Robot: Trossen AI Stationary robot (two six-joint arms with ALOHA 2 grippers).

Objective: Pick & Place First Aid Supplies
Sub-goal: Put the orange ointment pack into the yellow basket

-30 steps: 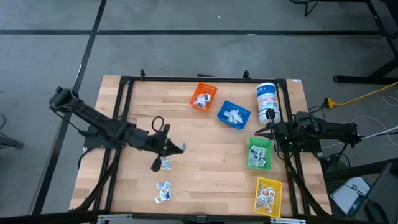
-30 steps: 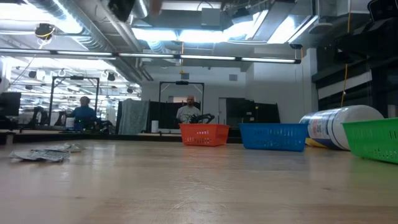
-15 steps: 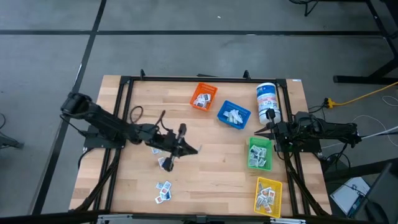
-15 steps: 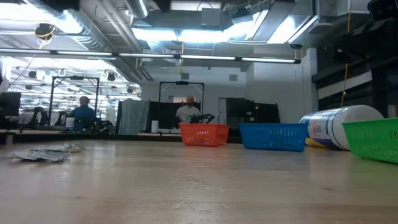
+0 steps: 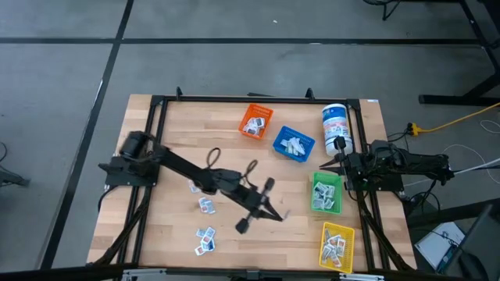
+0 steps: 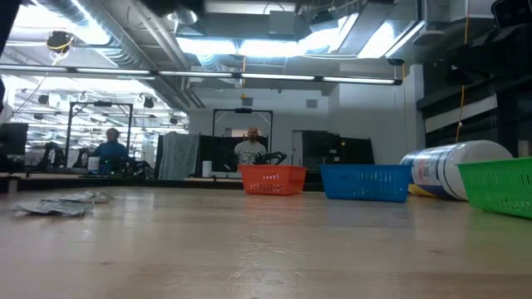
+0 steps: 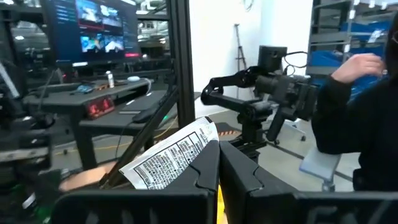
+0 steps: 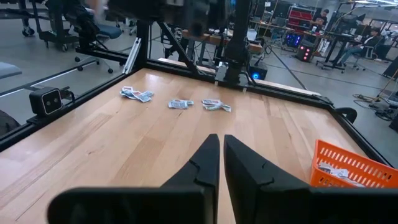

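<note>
The left gripper [image 5: 273, 212] reaches out over the middle of the table [image 5: 180, 140], its fingers clenched on one small white packet [image 7: 174, 153] — in the left wrist view the packet sticks up from between the closed tips, pinched by one edge. It looks feather-light and floppy, a thin sachet that would bend or slip if held loosely, so a firm nip along an edge seems the sensible hold. Dense black print covers its face, too fine to read.

More loose packets [image 5: 206, 239] lie near the front-left of the table, another [image 5: 206, 205] just behind them. The orange bin [image 5: 255, 121], blue bin [image 5: 293, 144], green bin [image 5: 326, 192] and yellow bin [image 5: 337, 245] already hold some. A white canister [image 5: 336, 127] with a blue label lies beside the blue bin — its lettering is not legible.

The right gripper [image 5: 341, 164] waits at the table's right edge, fingers nearly together, grasping nothing.
</note>
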